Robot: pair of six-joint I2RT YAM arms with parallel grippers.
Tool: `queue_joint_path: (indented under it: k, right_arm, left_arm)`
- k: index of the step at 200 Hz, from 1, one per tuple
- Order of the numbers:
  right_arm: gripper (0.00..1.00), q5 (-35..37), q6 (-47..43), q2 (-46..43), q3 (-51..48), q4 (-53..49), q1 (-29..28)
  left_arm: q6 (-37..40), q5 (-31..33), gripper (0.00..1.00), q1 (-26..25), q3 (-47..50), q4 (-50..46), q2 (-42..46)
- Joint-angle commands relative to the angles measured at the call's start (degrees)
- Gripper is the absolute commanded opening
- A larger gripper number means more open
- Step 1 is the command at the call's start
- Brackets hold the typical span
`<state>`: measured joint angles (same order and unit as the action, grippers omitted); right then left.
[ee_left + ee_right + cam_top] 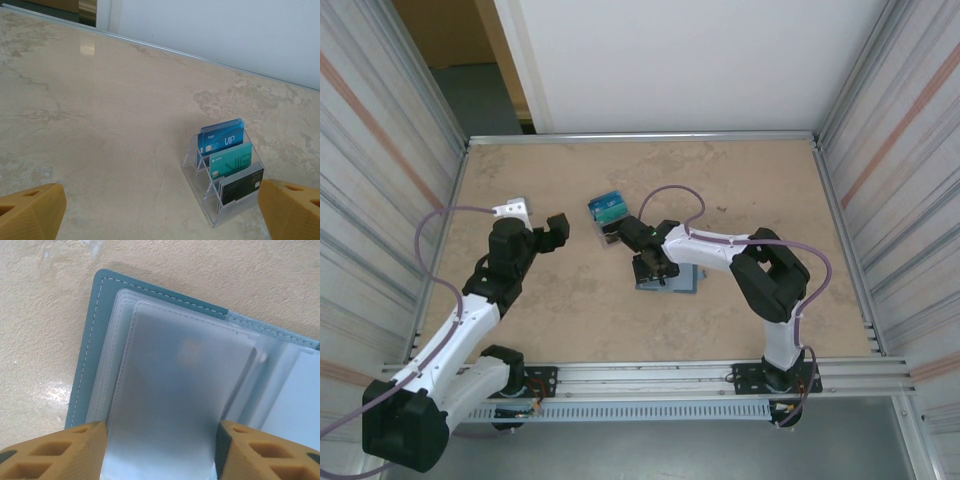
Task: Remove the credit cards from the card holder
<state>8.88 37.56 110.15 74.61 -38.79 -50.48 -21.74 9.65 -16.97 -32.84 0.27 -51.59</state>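
The teal card holder (672,279) lies open on the table, its stitched cover (91,340) and frosted clear sleeves (175,390) facing up. My right gripper (654,266) hangs low over it, open, fingertips (85,450) at the left and right edges of the top sleeve, midpoint (160,455). I cannot tell whether a card sits inside that sleeve. A blue credit card (220,137) and a teal one (230,162) stand in a clear stand (608,215). My left gripper (555,230) is open wide, left of the stand, nothing between its fingers (30,210).
A black card (242,185) fills the stand's front slot. Metal rails edge the table (640,137), with corrugated walls on both sides. Bare marble-look tabletop (100,125) stretches left of the stand.
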Motion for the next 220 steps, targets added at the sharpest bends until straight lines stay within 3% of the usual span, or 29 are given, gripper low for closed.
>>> queue_joint_path:
  k: [1,47,99,220]
  right_arm:
    - [0.53,-2.6,1.2,0.0,-2.7,0.6,0.7]
    - [0.52,-8.0,-2.9,-2.6,-6.8,3.6,2.2]
    - [0.4,-16.1,-9.4,-5.2,-9.7,6.6,1.5]
    - [0.5,-1.6,-9.9,-8.2,-7.6,-1.2,-0.3]
  left_arm:
    - [0.1,-1.8,0.99,0.2,-0.7,0.5,0.3]
    - [3.1,-2.2,0.99,-2.7,-0.1,1.7,2.0]
    - [4.2,0.7,0.99,-7.3,0.4,2.5,3.6]
    - [3.9,1.8,0.99,-8.0,0.4,4.5,3.7]
